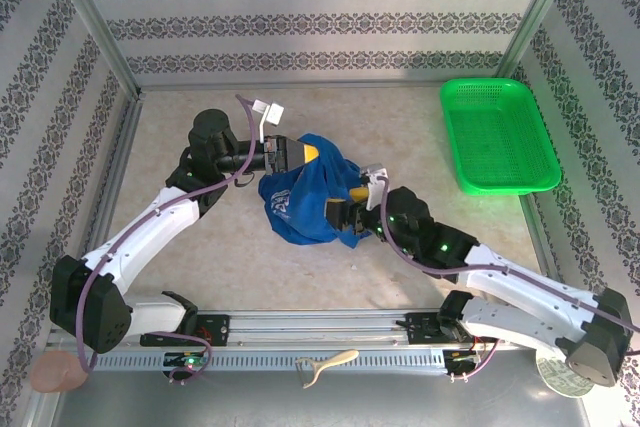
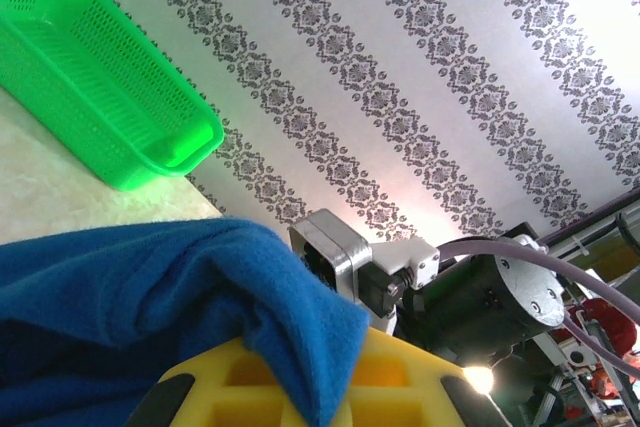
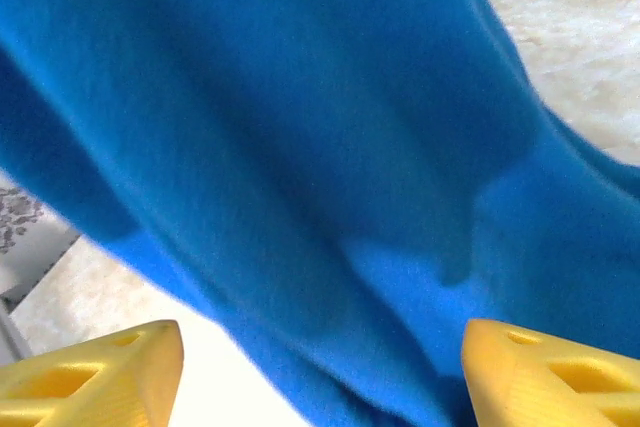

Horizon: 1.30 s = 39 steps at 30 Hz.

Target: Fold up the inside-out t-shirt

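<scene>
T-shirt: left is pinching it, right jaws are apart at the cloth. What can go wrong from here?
1. The t-shirt hangs bunched from the left gripper alone. Cloth drapes loosely over its finger, so the pinch may be shallow and could slip.
2. The right gripper is open with a thick fold of cloth between its fingers. Closing here would likely catch several layers rather than one edge, leaving the shirt wadded.

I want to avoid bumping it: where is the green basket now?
In the overhead view the green basket sits in the far right corner of the table, near the back wall, apart from the blue t-shirt bunched at the centre.
</scene>
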Motion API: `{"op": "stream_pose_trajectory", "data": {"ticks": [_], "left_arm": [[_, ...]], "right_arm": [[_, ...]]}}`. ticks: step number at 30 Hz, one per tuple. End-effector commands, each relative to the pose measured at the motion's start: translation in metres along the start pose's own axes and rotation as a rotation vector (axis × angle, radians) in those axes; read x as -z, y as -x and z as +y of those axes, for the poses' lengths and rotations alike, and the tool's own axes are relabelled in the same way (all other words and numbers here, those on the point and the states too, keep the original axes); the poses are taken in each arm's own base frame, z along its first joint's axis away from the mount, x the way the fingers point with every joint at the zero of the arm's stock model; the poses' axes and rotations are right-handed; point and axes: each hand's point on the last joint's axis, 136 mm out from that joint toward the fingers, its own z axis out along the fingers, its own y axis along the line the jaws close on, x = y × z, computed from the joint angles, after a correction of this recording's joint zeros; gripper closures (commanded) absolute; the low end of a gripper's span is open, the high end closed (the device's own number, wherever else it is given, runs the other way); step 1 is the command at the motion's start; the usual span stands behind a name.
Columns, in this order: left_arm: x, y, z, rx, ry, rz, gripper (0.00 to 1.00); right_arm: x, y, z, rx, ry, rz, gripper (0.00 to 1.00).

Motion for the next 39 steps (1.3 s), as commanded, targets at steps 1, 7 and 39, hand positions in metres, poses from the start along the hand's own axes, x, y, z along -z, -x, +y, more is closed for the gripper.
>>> {"op": "stream_pose_trajectory", "data": {"ticks": [1, 7, 39], "left_arm": [[0.005, 0.007, -0.015, -0.058, -0.046, -0.026, 1.0], [0.008, 0.003, -0.02, -0.059, -0.057, -0.024, 1.0], [0.055, -0.016, 0.071, -0.003, 0.433, -0.186, 0.33]], "right_arm": [[0.004, 0.047, 0.018, 0.035, 0.022, -0.129, 0.28], [-0.001, 0.055, 0.015, -0.001, 0.035, -0.131, 0.38], [0.027, 0.134, 0.046, -0.155, 0.339, -0.134, 1.0]]}}
